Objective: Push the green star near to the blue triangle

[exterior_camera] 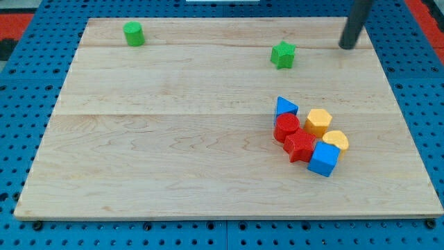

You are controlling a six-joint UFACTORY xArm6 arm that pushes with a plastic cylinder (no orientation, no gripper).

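The green star [283, 55] lies on the wooden board near the view's top, right of centre. The blue triangle [285, 107] lies below it, at the top left of a cluster of blocks, a clear gap apart from the star. My tip [345, 47] is at the view's top right, to the right of the green star and apart from it, touching no block.
The cluster holds a red block [286, 127], a red star [301, 146], a yellow hexagon [318, 121], a yellow block [336, 140] and a blue cube [324, 159]. A green cylinder [134, 33] stands at the top left. The board's right edge [399, 104] is close.
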